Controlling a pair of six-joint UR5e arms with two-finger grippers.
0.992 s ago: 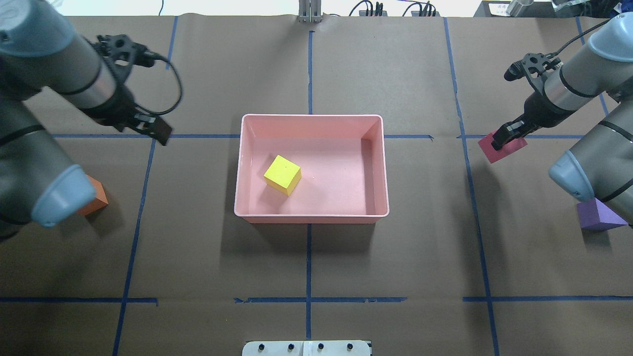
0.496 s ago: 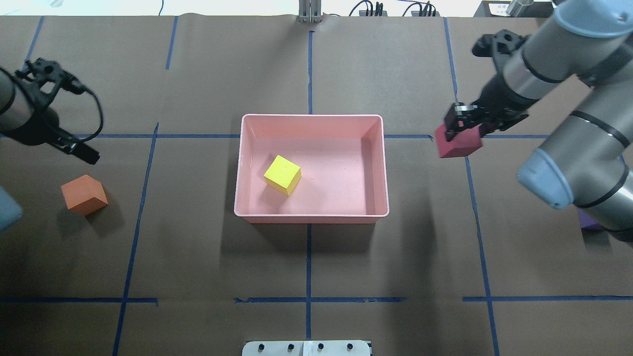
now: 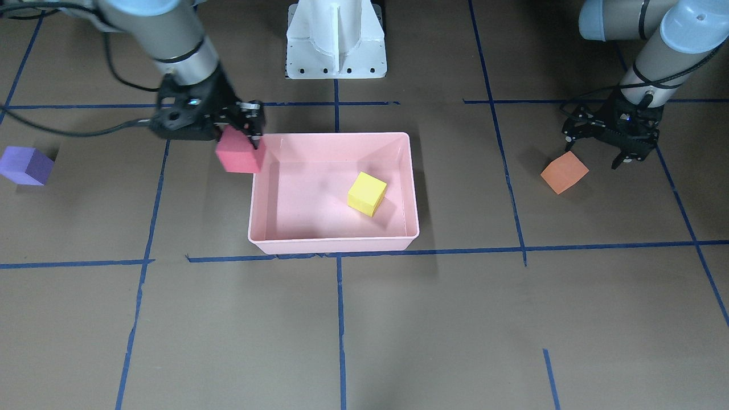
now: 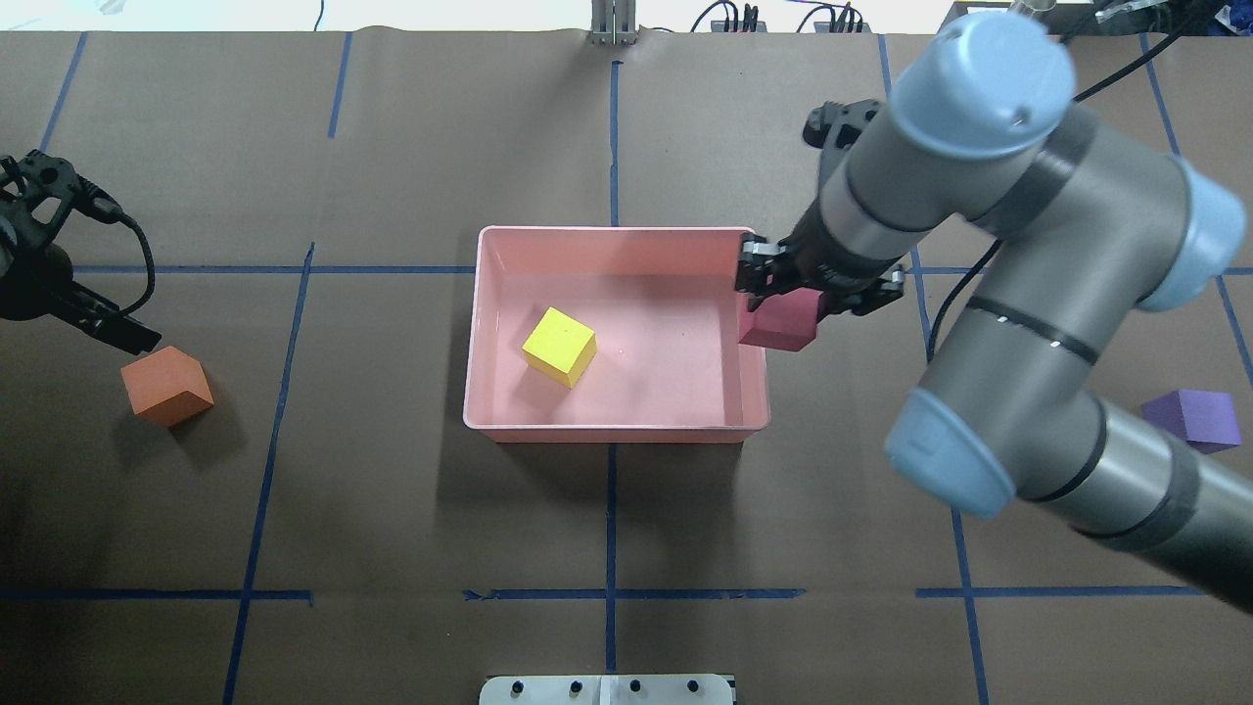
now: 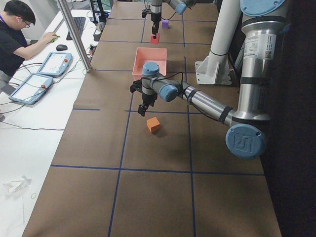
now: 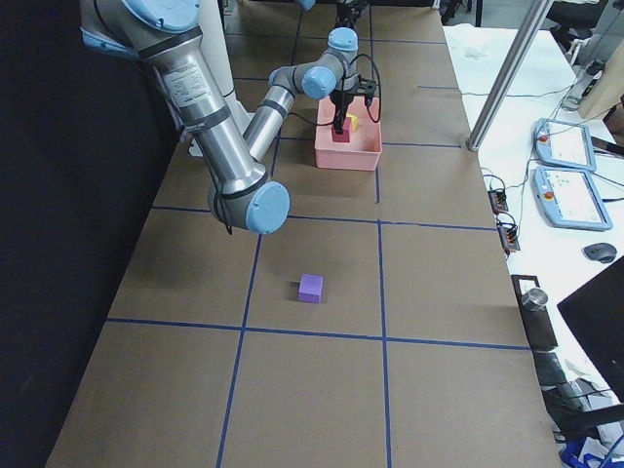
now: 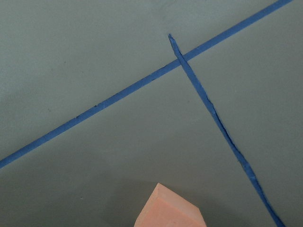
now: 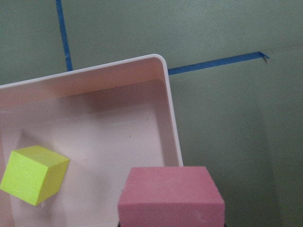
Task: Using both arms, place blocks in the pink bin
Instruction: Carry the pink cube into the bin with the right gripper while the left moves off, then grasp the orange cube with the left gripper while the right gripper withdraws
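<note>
Red block (image 4: 778,323): clamped in the right gripper (image 4: 798,294) and held over the right-hand rim of the bin. In the right wrist view it straddles that rim, part of it over the floor of the bin and part over the table outside.
Right gripper: jaws closed on the red block, one on each of two opposite faces. The arm reaches in from the right and points down.
Bin (image 4: 617,231): sits at the middle of the table, its long sides across the robot's front.
Yellow block (image 4: 559,346): lies inside the bin on the floor, in the left half. It is turned at an angle to the walls and touches none of them.
Orange block (image 4: 166,386): on the table well to the left of the bin, resting flat and turned at an angle to the tape lines.
Left gripper (image 4: 132,338): hangs well above the table near the orange block, on its far side, apart from it. Its jaws stand wide open.
Purple block (image 4: 1192,419): on the table far to the right of the bin, beyond the right arm's elbow.
Table (image 4: 392,509): covered in brown paper and marked off by blue tape lines.
</note>
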